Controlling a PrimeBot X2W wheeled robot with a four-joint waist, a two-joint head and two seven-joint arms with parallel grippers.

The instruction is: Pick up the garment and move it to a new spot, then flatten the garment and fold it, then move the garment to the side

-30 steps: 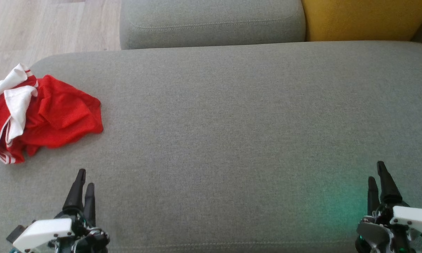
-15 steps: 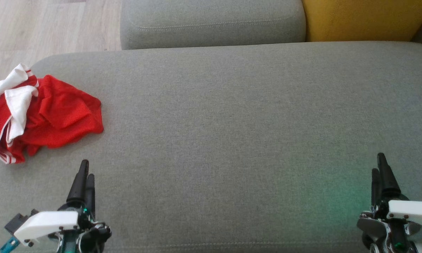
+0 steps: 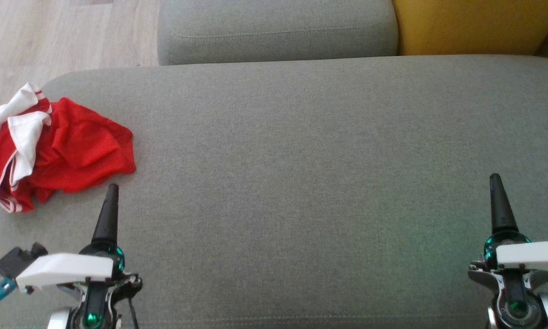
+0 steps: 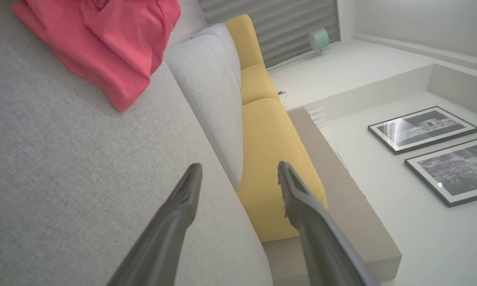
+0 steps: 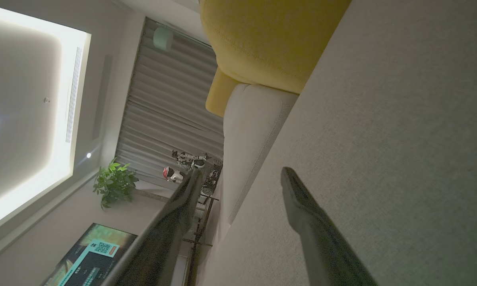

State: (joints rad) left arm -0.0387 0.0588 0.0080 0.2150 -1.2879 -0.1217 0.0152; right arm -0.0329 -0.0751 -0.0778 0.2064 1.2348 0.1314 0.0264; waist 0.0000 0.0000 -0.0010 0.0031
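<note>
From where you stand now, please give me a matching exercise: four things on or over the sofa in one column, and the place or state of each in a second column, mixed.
1. garment
2. left gripper
3. right gripper
4. yellow cushion

A. behind the seat, far right
B. open, over bare seat on the right
C. crumpled, at the seat's left end
D. open, close to the garment, not touching it

Pairs: 1-C, 2-D, 3-B, 4-A

Left gripper [image 3: 112,194]: tapered black fingers, white wrist cover, green-lit ring, thin black cable. Right gripper [image 3: 495,185]: matching black fingers, white cover, grey metal housing, green lamp
</note>
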